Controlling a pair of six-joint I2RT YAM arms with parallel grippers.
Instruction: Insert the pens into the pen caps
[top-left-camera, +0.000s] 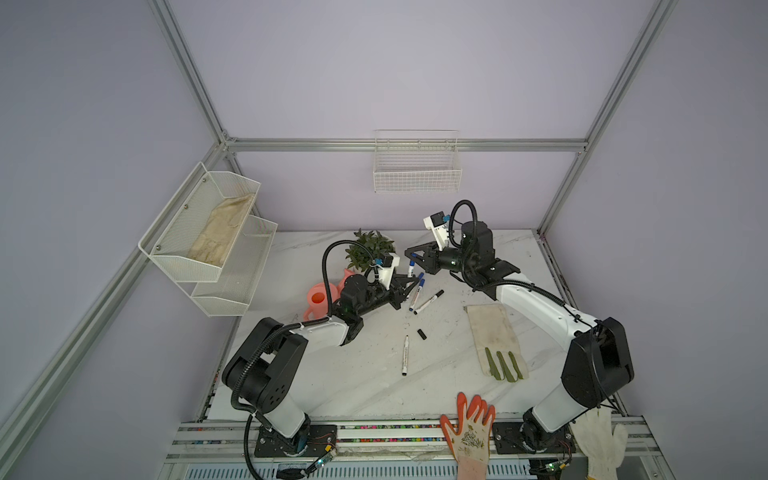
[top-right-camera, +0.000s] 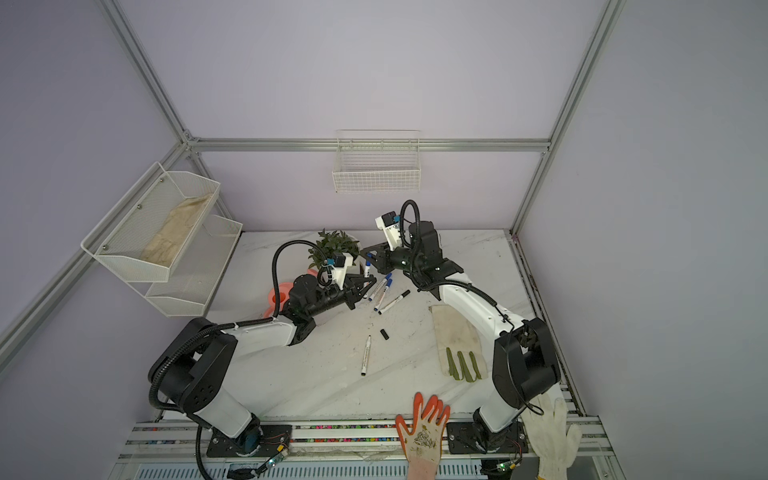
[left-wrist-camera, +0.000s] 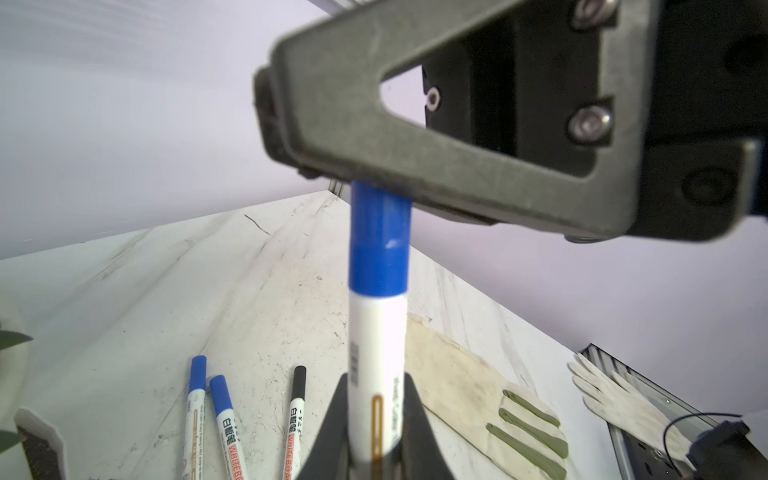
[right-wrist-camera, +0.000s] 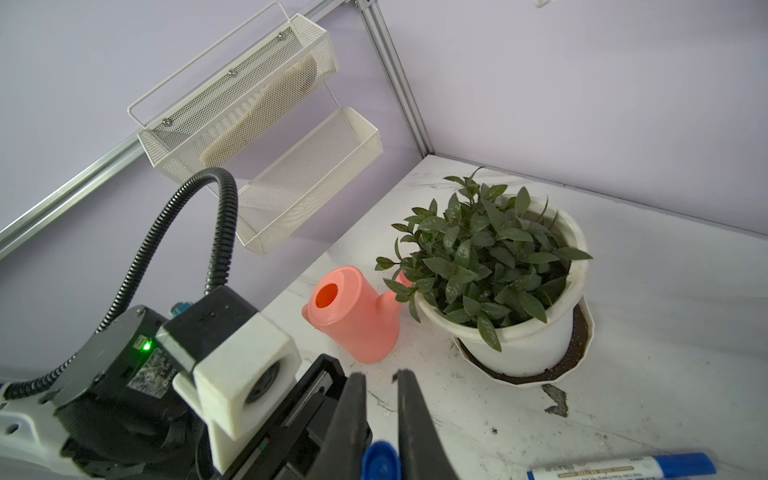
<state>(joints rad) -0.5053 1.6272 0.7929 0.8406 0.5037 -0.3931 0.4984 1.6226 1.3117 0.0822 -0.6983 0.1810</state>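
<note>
My left gripper (left-wrist-camera: 376, 378) (top-left-camera: 409, 280) is shut on the barrel of a white pen (left-wrist-camera: 378, 332) (top-left-camera: 411, 271) held off the table. A blue pen cap (left-wrist-camera: 379, 241) sits on its upper end. My right gripper (right-wrist-camera: 380, 376) (top-left-camera: 410, 255) is shut on that blue cap (right-wrist-camera: 380, 461), back from the fingertips. Two blue-capped pens (top-left-camera: 418, 289) and a black-capped pen (top-left-camera: 430, 301) lie beside the grippers. Nearer the front lie an uncapped pen (top-left-camera: 405, 355) and a loose black pen cap (top-left-camera: 422, 334), seen in both top views.
A potted plant (right-wrist-camera: 494, 270) and a pink watering can (right-wrist-camera: 353, 311) stand behind the grippers. A beige glove (top-left-camera: 496, 340) lies to the right. An orange-tipped glove (top-left-camera: 471, 432) and a white glove (top-left-camera: 600, 440) rest on the front rail. Wire baskets (top-left-camera: 417, 166) hang on the walls.
</note>
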